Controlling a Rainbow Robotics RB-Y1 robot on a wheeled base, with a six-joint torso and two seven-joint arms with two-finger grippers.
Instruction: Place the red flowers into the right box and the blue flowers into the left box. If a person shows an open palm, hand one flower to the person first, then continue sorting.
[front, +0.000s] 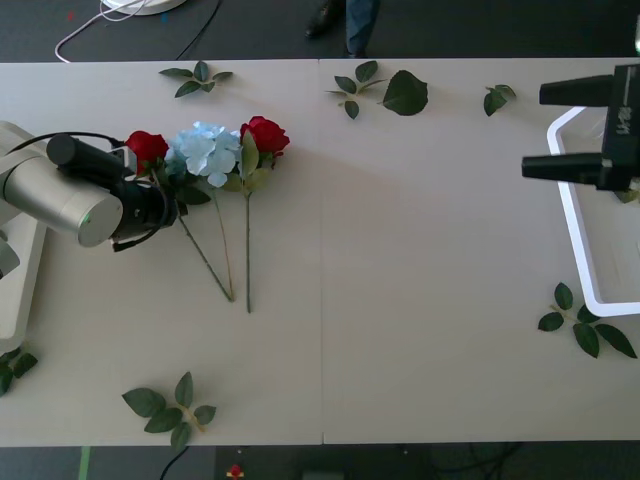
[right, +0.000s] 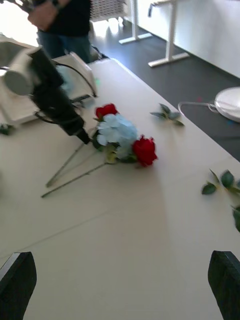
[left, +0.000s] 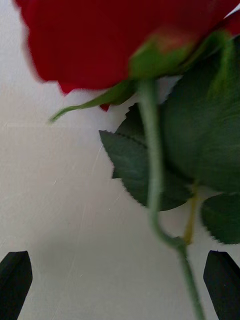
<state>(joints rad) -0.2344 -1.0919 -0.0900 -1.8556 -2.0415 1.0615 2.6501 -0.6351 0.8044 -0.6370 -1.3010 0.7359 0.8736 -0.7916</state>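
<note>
Left claw (left: 120, 280), wide open around the left red rose's stem (left: 152, 165), should close squarely below the bloom; right claw (right: 120, 285) hung open.

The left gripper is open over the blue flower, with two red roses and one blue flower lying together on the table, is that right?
Not quite. The left gripper is open over a red rose, not the blue flower. The left wrist view shows the rose's stem between its fingers. The rest holds: the other rose lies beside them on the table.

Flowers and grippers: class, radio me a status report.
Left gripper open, astride left rose stem. Right gripper open over right box. Blue flower, second rose on table, unsorted. Nothing blocking.
</note>
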